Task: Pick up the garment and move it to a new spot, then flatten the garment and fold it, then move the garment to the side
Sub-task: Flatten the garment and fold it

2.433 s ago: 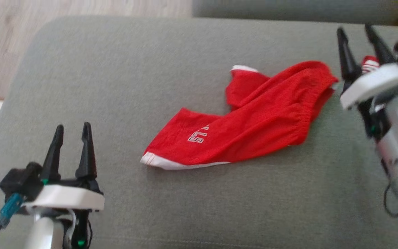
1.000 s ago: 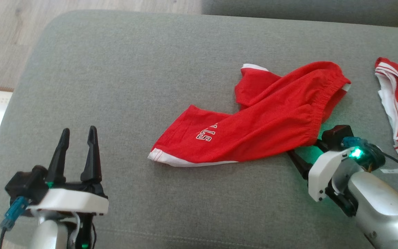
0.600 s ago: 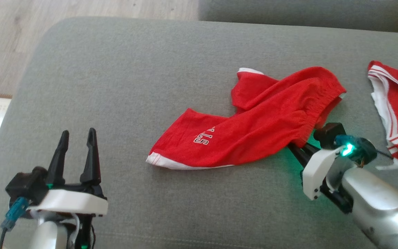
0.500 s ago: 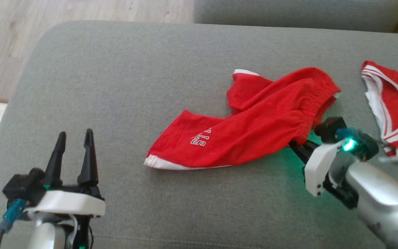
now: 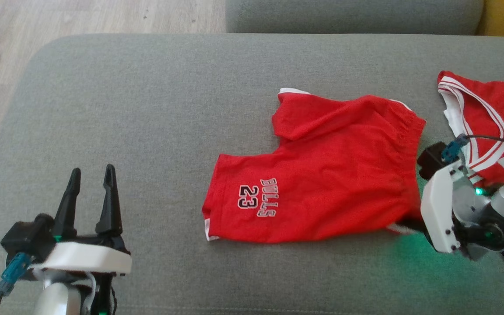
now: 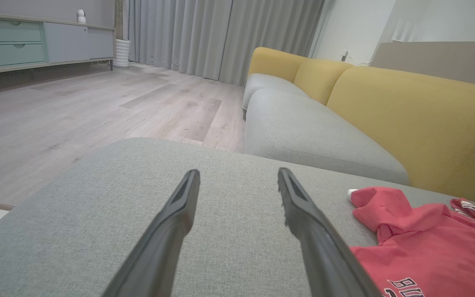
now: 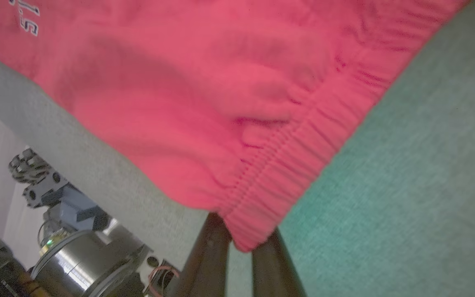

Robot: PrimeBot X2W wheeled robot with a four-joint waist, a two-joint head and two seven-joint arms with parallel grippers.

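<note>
The right gripper (image 7: 243, 231) pinches the waist edge of the soft red cloth shorts (image 5: 322, 183), and letting go should come next; the left gripper (image 5: 92, 169) is open.

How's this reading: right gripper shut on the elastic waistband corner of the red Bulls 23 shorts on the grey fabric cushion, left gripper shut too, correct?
One error: the left gripper is open, not shut; the left wrist view shows its fingers spread apart above the grey fabric cushion. The right gripper is indeed shut on the waistband corner of the red Bulls 23 shorts.
</note>
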